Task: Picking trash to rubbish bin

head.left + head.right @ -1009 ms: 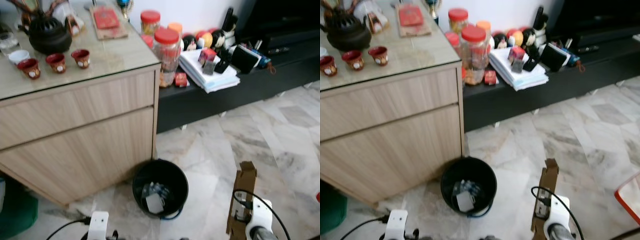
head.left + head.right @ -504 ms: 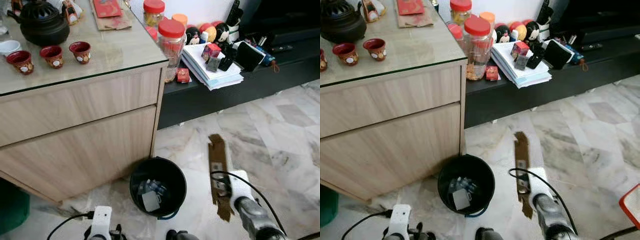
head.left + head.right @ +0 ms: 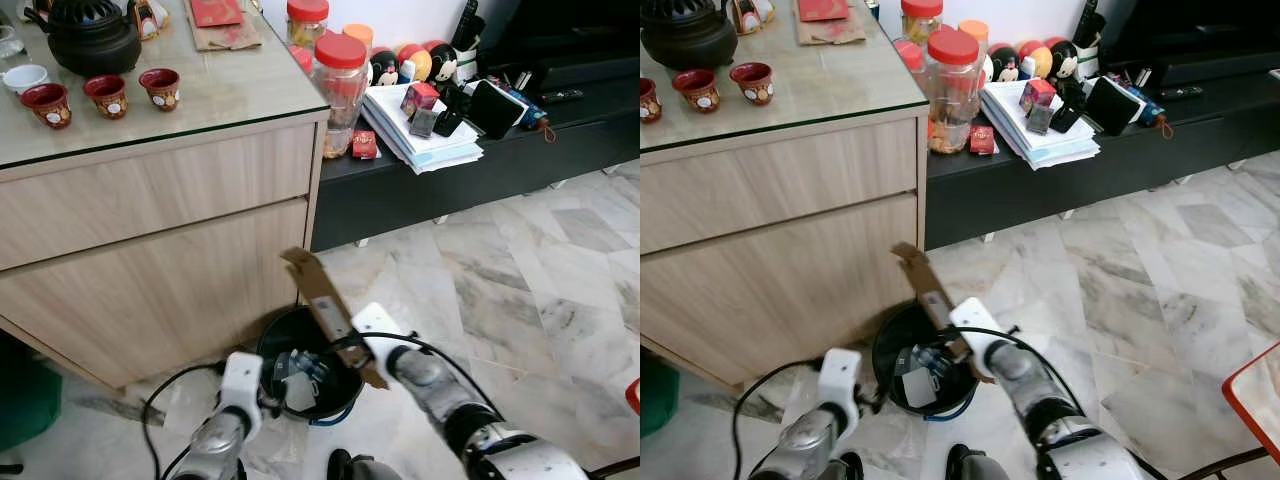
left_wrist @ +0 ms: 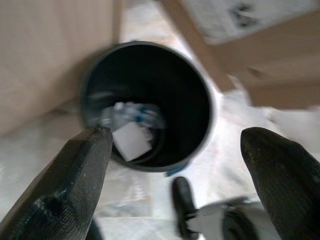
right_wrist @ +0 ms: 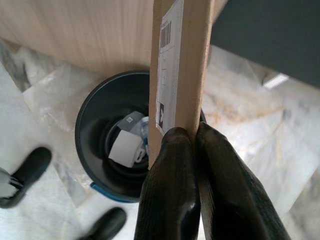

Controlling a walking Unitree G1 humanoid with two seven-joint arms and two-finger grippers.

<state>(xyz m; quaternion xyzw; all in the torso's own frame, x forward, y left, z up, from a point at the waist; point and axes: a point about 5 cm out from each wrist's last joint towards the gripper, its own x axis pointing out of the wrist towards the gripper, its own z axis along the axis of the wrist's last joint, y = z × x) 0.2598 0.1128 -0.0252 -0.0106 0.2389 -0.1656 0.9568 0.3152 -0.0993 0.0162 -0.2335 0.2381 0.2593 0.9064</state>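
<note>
Black bin (image 3: 345,392) holds white paper scrap (image 5: 125,148) and wrappers.

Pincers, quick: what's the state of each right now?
Left pincer: open, holding nothing, aimed at the black bin.
Right pincer: closed on the flattened cardboard strip, over the bin.

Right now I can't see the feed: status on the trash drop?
Right hand shut on cardboard strip, tilted over black bin. Left hand open beside bin. Bin mouth partly covered.
</note>
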